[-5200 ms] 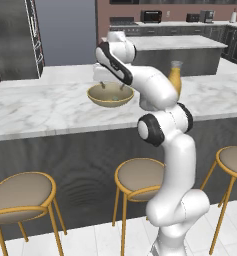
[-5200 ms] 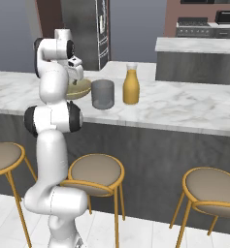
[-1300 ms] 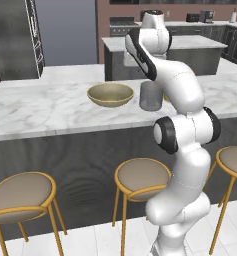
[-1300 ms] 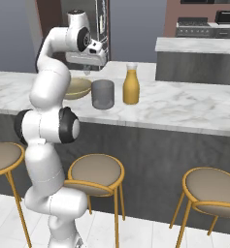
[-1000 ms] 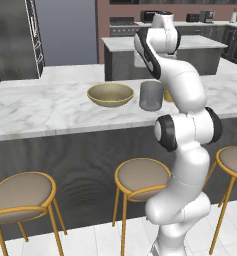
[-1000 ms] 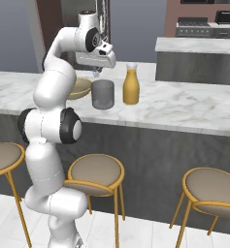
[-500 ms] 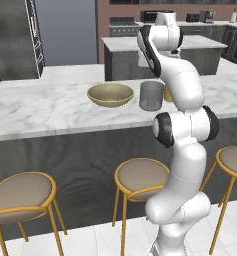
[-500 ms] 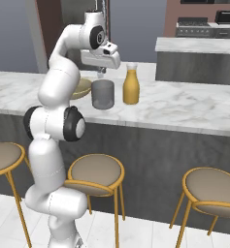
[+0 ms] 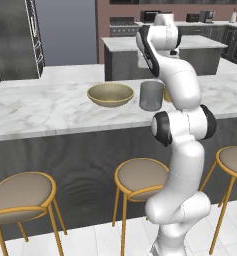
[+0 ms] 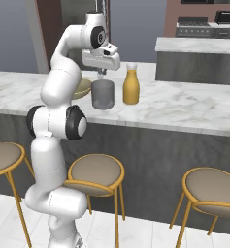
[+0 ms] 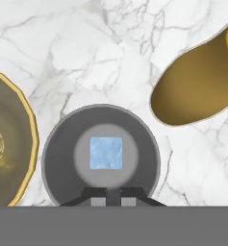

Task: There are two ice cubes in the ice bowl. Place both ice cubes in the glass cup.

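- One ice cube [image 11: 106, 153] lies on the bottom of the glass cup [image 11: 100, 154]; the cup stands on the marble surface [image 9: 45, 107], just beside the ice bowl [image 9: 110, 94]
- The claw [image 10: 101, 72] hangs directly above the cup, and I judge its tips clenched with nothing between them
- I cannot find a second cube in the bowl, so reaching there without seeing it may give an empty grasp
- The orange carafe [image 10: 131, 87] stands near the cup on the side away from the bowl; a wide swing could knock it
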